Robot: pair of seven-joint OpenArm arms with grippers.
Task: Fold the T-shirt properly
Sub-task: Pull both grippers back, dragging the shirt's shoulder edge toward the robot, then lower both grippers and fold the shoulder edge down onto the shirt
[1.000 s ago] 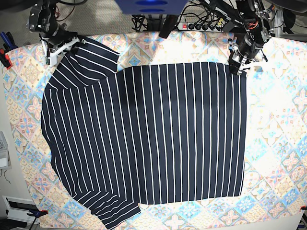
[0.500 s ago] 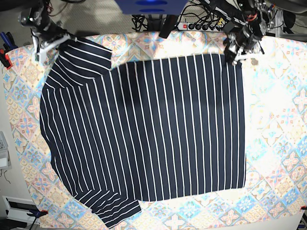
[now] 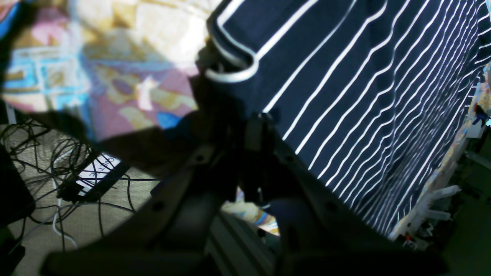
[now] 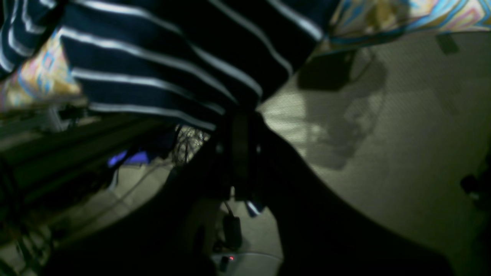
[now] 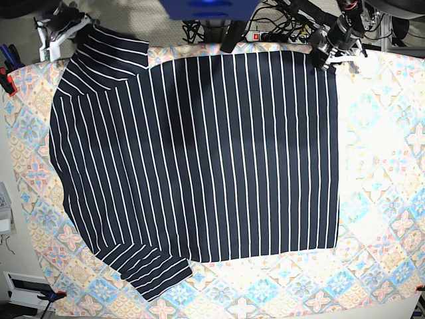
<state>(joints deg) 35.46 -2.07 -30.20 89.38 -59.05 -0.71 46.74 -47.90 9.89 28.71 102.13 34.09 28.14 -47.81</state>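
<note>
- The counter [image 5: 385,199] carried a pastel tablecloth [image 5: 378,232].
- The T-shirt [image 5: 199,153] lay spread across the frame's centre, its long axis running left to right.
- Left pincer [image 5: 327,53], upper right of the frame, was clamped on the shirt's top corner.
- Right pincer [image 5: 58,26], upper left, was clamped on the sleeve.
- The cloth extended toward the lower frame from both; neither arm appeared nearer.
</note>
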